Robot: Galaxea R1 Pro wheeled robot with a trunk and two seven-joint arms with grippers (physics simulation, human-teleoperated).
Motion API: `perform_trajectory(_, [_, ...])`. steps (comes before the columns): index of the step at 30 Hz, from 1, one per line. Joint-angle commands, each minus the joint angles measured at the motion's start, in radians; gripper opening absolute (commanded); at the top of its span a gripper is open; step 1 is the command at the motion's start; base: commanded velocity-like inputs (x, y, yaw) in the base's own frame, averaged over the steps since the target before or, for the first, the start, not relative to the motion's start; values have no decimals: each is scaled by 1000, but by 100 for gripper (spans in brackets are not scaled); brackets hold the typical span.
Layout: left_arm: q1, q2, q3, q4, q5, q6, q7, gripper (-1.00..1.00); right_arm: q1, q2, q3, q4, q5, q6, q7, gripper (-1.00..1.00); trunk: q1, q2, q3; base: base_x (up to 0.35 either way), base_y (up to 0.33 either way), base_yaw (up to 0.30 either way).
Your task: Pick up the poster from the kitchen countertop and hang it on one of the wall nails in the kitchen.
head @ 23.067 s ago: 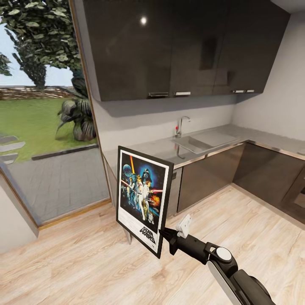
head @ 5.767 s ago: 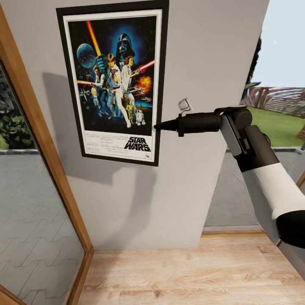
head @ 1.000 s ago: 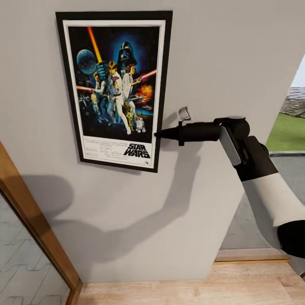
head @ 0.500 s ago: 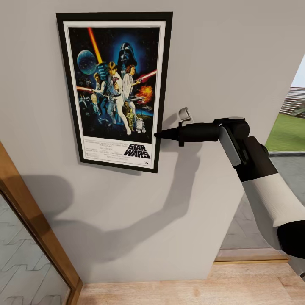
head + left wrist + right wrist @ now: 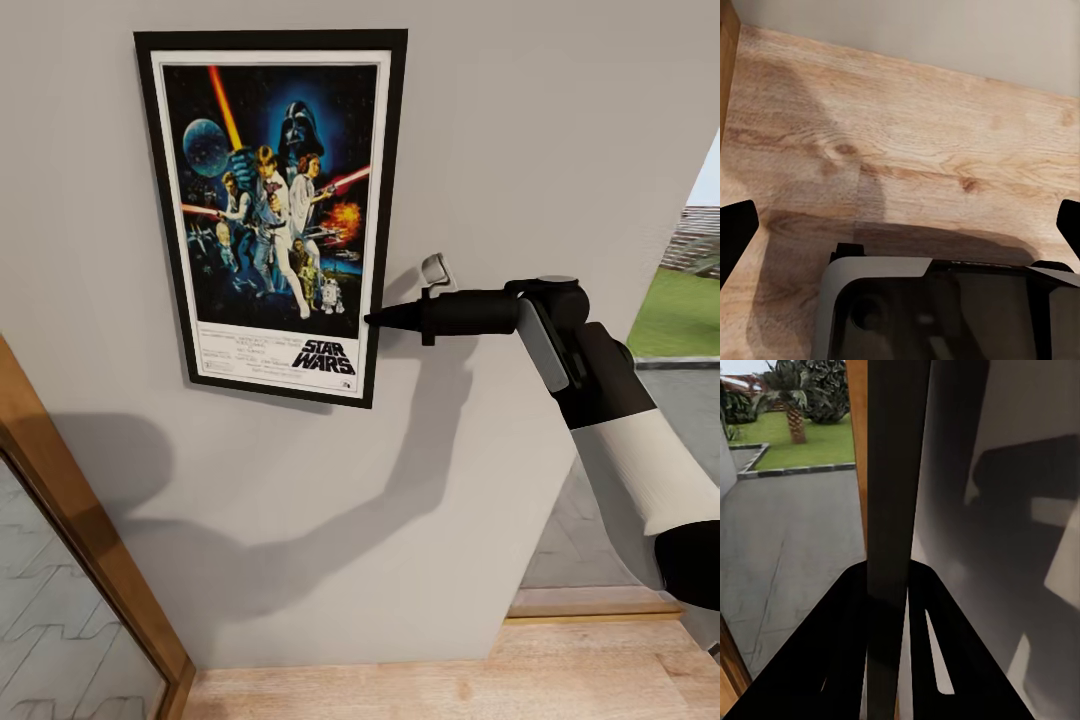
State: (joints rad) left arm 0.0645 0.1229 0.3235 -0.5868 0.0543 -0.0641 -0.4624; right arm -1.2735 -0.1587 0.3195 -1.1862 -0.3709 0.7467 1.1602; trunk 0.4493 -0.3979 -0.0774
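Note:
The black-framed Star Wars poster (image 5: pixel 275 200) is held upright just off the grey wall (image 5: pixel 500 130), its top edge near the top of the head view. My right gripper (image 5: pixel 375 319) is shut on the poster's right edge, low on the frame, with the arm reaching in from the right. In the right wrist view the poster (image 5: pixel 894 472) appears edge-on as a dark strip clamped in my right gripper (image 5: pixel 889 585). No wall nail is visible; the frame hides the wall behind it. My left gripper (image 5: pixel 900 225) hangs open over the wood floor. The kitchen countertop is out of view.
A wooden window frame (image 5: pixel 80 540) with glass runs down the left of the wall. At the right, an opening (image 5: pixel 690 300) looks onto grass and paving. Light wood floor (image 5: pixel 450 690) lies below. My own base (image 5: pixel 937 307) sits under the left gripper.
Since long ago the poster has gone from being held over the floor near the counter to being held just off this wall. Over the last second nothing has visibly moved.

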Motion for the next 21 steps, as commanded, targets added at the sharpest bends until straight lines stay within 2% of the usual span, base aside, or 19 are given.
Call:
perform_trajectory(1, [0,0,2,-1,6,1,-5,100,-1,-1,2,0,-8,9,0,-100,1,-2,-2,0,0,0])
perform_trajectory(21, [0,0,2,-1,6,1,-5,100,-4,0,-3,0,-7,15,-2,-100,1,-2,-2,0,0,0])
